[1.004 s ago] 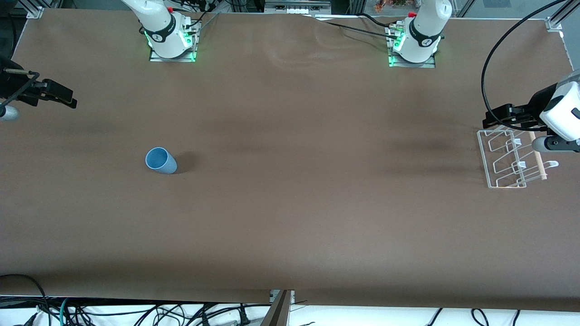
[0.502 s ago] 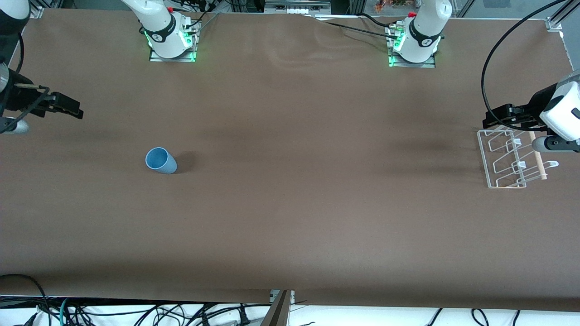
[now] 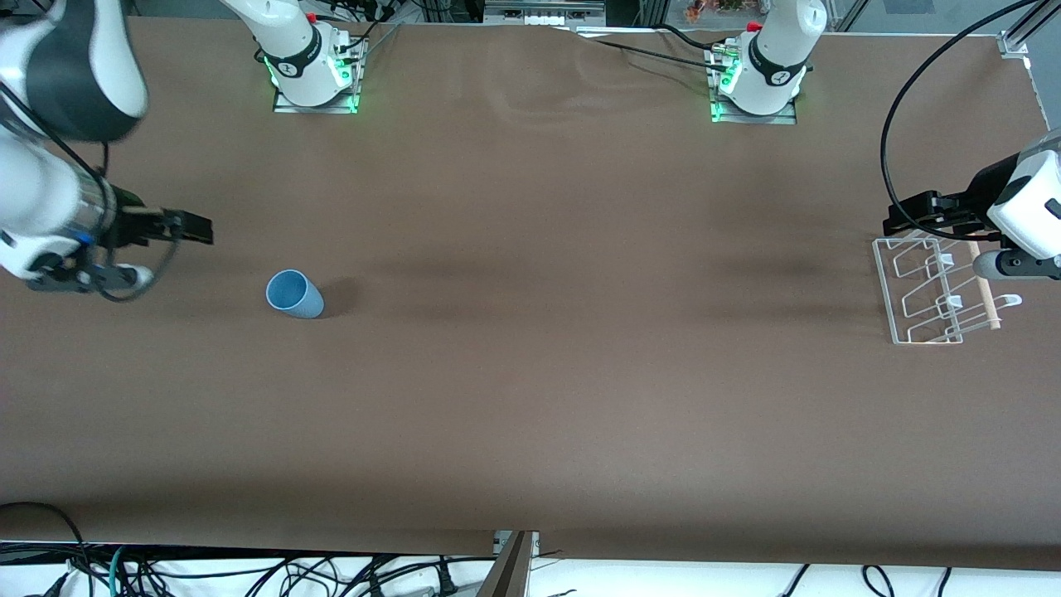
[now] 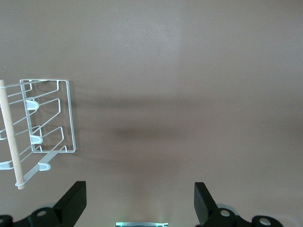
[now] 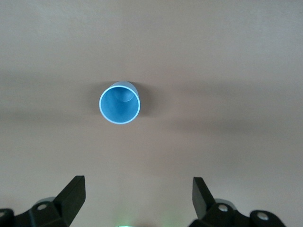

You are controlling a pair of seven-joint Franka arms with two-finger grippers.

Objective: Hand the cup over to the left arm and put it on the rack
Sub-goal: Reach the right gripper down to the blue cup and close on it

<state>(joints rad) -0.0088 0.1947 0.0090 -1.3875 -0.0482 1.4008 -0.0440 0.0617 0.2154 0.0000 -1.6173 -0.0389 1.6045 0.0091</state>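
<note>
**benchrat:** Swung in from the table edge, right gripper [image 3: 195, 233], and ended up over bare table just short of the cup [image 3: 293, 294]. Nothing else shifted: same spot for the cup, same spot for the rack [image 3: 918, 290]. Fingers [image 5: 73, 194] spread wide in the right wrist view, holding nothing.

**mugs4days:** Made sense as an approach. Cup stood upright, mouth up, at the right arm's end of the table, so only reachable from that side. Looked straight down into it from the wrist view, blue rim [image 5: 119, 102] roughly centered between the open fingers. Probably lined up that way on purpose for a grab.

**benchrat:** And the left gripper [image 3: 912, 214]? Waited over the table beside the rack, at the left arm's end. Spread wide too, empty, per the left wrist view [image 4: 137, 203].

**mugs4days:** Figured as parked there for the handoff later. Rack sat well apart from the cup, hence needing two arms at all. Wooden rod [image 4: 10, 137] along one side, pegs free, nothing hung yet.

**benchrat:** So, barely started. Still had to drop down, close on the cup, carry toward the middle.
</note>
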